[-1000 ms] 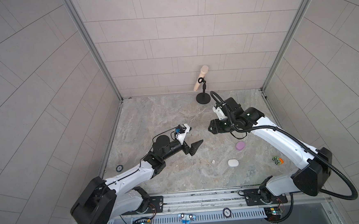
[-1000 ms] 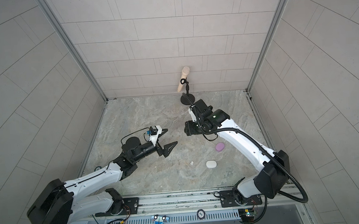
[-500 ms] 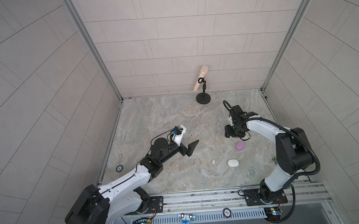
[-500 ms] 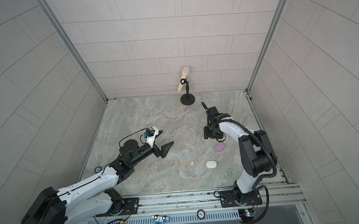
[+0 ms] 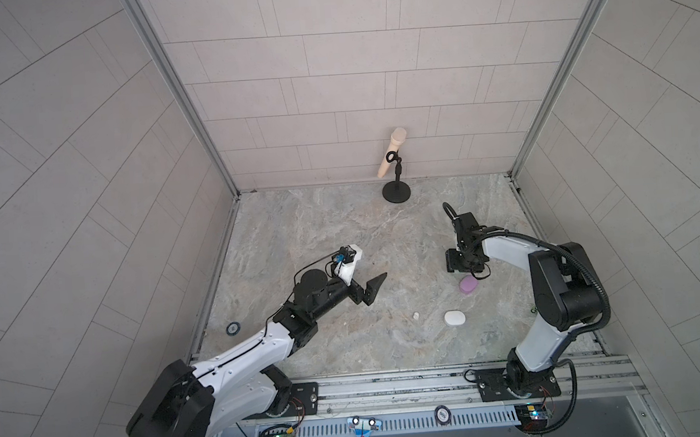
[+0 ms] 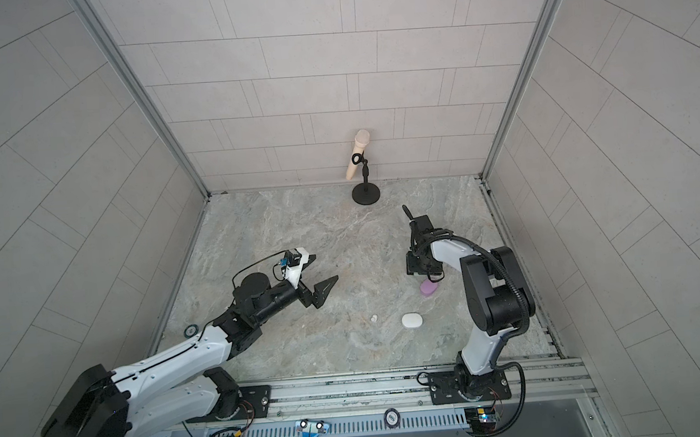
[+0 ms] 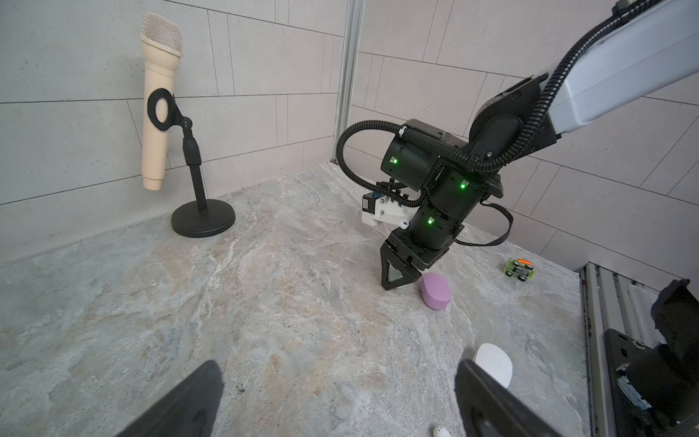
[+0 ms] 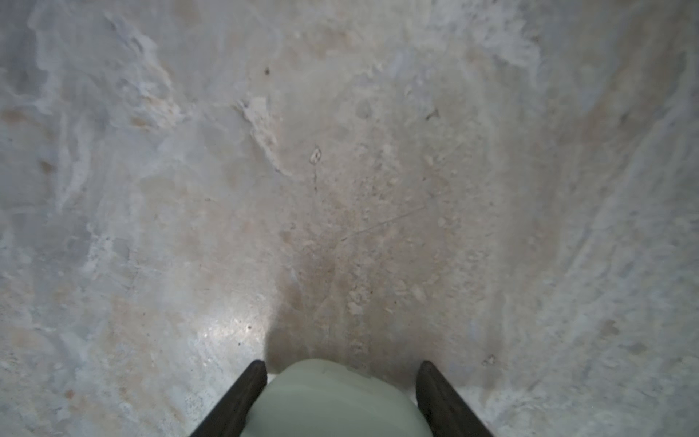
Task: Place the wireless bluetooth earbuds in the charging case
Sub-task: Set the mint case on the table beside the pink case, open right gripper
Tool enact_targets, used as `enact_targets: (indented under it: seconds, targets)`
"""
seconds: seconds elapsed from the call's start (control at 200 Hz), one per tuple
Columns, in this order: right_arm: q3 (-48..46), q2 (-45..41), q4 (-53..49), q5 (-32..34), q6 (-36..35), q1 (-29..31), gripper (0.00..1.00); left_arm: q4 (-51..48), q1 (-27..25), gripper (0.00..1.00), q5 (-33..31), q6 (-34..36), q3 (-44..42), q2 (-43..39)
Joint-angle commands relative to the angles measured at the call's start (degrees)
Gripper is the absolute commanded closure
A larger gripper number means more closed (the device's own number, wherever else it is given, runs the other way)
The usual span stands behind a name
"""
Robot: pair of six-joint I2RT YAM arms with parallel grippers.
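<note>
**One white earbud loose on the stone, a mint-green case in the right gripper's hold**

The white earbud (image 5: pixel 416 315) is a tiny glossy bean, far smaller than a gripper finger. Finer detail is too small to tell. It lies bare on the tabletop (image 5: pixel 320 238), near the lilac case (image 5: pixel 468 284), off that case's front-left side. The white case (image 5: pixel 454 317), a smooth pebble shape, also lies near the lilac case, in front of it.

The right gripper (image 8: pixel 340 365) points down just behind the lilac case; whether it touches that case I cannot tell. Its fingers stand partly apart, clamped on the mint-green case (image 8: pixel 333 401), a pale rounded shell filling the gap. The left gripper (image 7: pixel 336 367) hangs well to the left of the lilac case, spread wide and holding nothing.

The tabletop looks like grey marbled stone with beige veins and a faint sheen. Pale grey tiled walls (image 5: pixel 331 83) close in three sides. Well behind the lilac case, against the back wall, a beige microphone (image 5: pixel 392 152) leans in a black stand (image 5: pixel 396 191). A green-and-orange toy car (image 7: pixel 520 269) sits to the right of the lilac case.
</note>
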Motion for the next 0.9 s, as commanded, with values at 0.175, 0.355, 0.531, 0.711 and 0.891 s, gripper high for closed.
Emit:
enact_targets:
  seconds: [0.175, 0.355, 0.531, 0.711, 0.891]
  targets:
    - [0.6, 3.7, -2.0, 0.6, 0.0, -0.5, 0.39, 1.0, -0.1, 0.00, -0.5, 0.2, -1.1, -1.6]
    - [1.1, 2.8, -3.7, 1.1, 0.0, -0.5, 0.25, 1.0, -0.1, 0.00, -0.6, 0.1, -1.3, -2.0]
    - [2.2, 1.0, -5.5, 1.1, -0.3, -0.4, 0.20, 0.7, -0.1, 0.00, -1.2, 0.1, -1.4, -2.8]
    - [2.5, -4.4, -7.3, 1.2, -0.6, 0.2, 0.16, -0.5, -0.1, 0.00, -2.4, -0.7, -1.7, -3.3]
    - [2.1, -12.9, -12.0, 2.4, 0.4, 2.4, 0.12, -2.1, -0.1, 0.00, -3.5, -1.6, -1.8, -3.3]
